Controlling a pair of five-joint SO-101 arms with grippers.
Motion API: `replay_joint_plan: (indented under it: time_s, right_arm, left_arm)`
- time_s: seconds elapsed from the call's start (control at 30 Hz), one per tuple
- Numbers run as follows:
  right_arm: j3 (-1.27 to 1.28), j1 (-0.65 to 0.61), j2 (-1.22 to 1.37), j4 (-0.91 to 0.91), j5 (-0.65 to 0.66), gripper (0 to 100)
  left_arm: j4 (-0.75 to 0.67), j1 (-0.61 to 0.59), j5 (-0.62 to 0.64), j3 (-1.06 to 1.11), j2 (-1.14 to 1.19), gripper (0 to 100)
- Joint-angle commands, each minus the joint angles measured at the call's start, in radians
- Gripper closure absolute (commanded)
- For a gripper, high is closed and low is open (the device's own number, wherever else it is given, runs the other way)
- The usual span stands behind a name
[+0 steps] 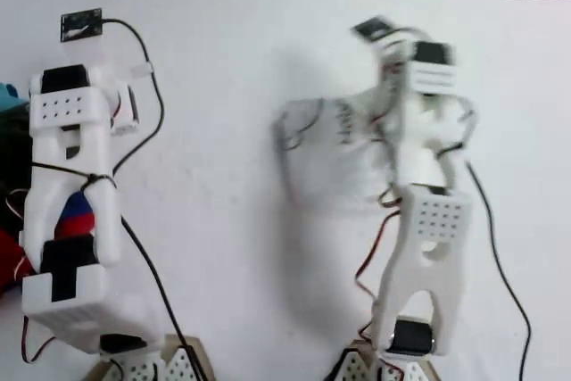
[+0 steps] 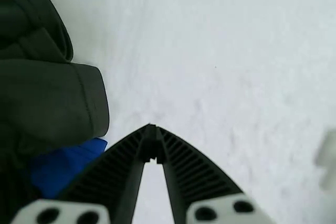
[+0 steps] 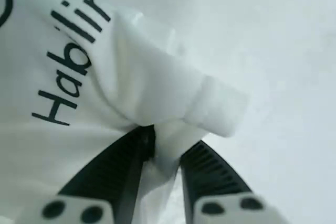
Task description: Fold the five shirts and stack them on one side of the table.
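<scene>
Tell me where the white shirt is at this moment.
In the high view the white shirt sits bunched right of centre on the table, and the right gripper is shut on a fold of it.

The right arm [image 1: 433, 220] covers part of the white shirt [image 1: 321, 153].

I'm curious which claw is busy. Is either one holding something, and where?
The right gripper pinches the white shirt by a bunched fold of cloth. The left gripper holds nothing.
</scene>
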Motion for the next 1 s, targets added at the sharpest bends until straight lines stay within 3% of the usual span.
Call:
replay_joint_plan:
  time_s: [0.0,0.37,0.77,0.97]
  right_arm:
    - [-0.101,0.090,-0.025,-0.022,0.086,97.8]
    - [-0.117,0.288,0.082,-0.312,0.103,97.8]
    - [-0.118,0.311,0.130,-0.549,0.106,97.8]
    - [-0.109,0.320,0.134,-0.553,0.106,97.8]
  left_arm:
    - [-0.008,-0.006,-0.011,-0.004,-0.005,97]
    - [0.026,-0.006,-0.011,-0.004,-0.005,97]
    - [0.029,-0.006,-0.011,-0.004,-0.005,97]
    - [0.029,-0.006,-0.011,-0.004,-0.005,97]
